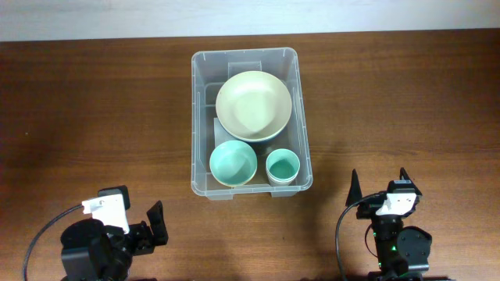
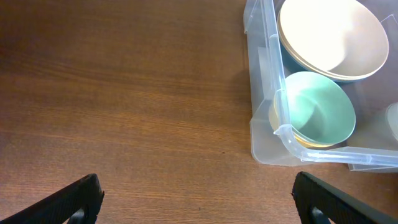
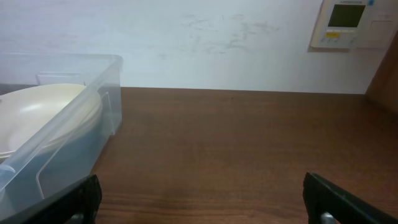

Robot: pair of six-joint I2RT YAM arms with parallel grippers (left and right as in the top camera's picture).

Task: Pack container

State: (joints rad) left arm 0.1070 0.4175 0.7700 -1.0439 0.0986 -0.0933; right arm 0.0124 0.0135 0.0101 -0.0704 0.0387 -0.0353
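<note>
Looking from above, I see the container (image 1: 200, 117) at the middle of the table (image 1: 94, 101), toward the far edge. It is clear plastic with a rounded rim. Inside it sit a cream bowl (image 1: 254, 105), a green bowl (image 1: 233, 162) and a green cup (image 1: 282, 166). The table is dark brown wood, and a white wall (image 3: 186, 37) with a control panel (image 3: 348, 23) stands behind it. The left gripper (image 2: 199, 202) and the right gripper (image 3: 208, 202) are both spread wide and hold nothing.

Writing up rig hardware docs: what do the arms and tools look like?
The left arm and right arm are black, each with a white wrist block and a looping black cable. The left tool and right tool have dark, tapered fingers. A green light shows on the right arm.
</note>
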